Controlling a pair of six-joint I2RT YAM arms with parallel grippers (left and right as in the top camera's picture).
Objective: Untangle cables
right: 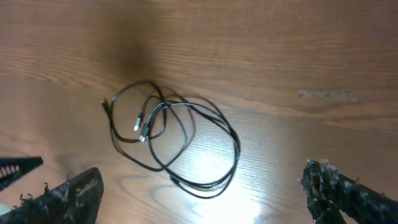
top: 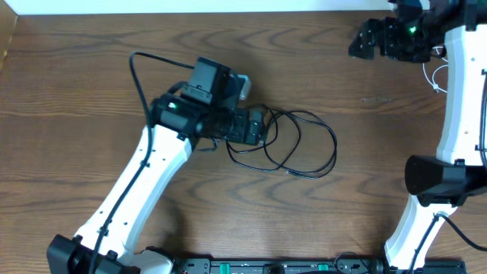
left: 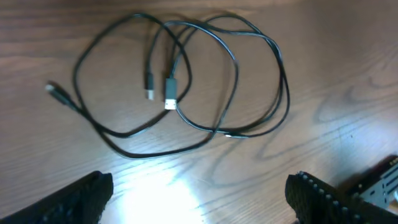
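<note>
A thin black cable point(top: 304, 144) lies in loose overlapping loops on the wooden table right of centre. The left wrist view shows the black cable point(left: 230, 81) with small plugs point(left: 169, 93) inside the loops and another end point(left: 53, 89) at the left. My left gripper point(top: 262, 125) hovers over the loops' left edge; in its own view the left gripper point(left: 199, 205) is open and empty. My right gripper point(top: 361, 42) hangs far back right, apart from the black cable point(right: 180, 140); the right gripper point(right: 202, 199) is open and empty. A thin white cord point(top: 436, 76) shows beside the right arm.
The left arm point(top: 144, 183) crosses the table from the front left. The right arm point(top: 456, 114) stands along the right edge. A black rail point(top: 274, 266) runs along the front edge. The table's back edge point(top: 190, 11) is near the top.
</note>
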